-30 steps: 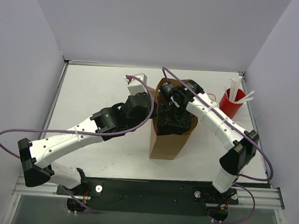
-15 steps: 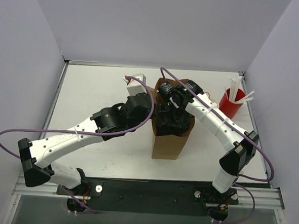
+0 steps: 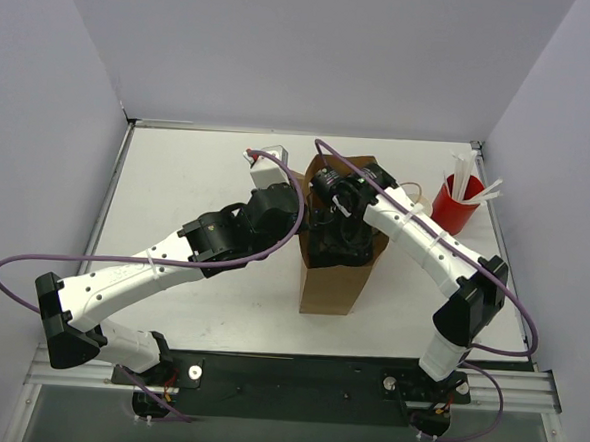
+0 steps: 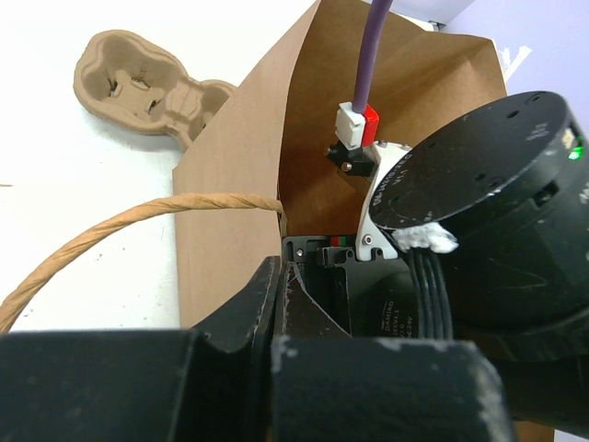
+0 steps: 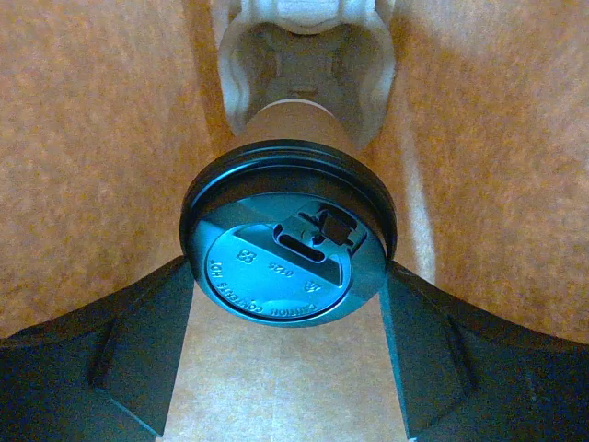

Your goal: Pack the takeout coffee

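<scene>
The left arm (image 3: 131, 276) reaches low and diagonally to the paper bag (image 3: 329, 283). The left gripper (image 4: 276, 308) is pinched tight on the bag's left wall beside the twine handle (image 4: 110, 241). Inside the bag the takeout coffee (image 5: 287, 241) stands in a pulp tray (image 5: 304, 55), with the right gripper (image 5: 290, 276) clamped against both sides of its lid. Right of the bag the right arm (image 3: 424, 244) bends at the elbow, its wrist down through the bag's mouth.
</scene>
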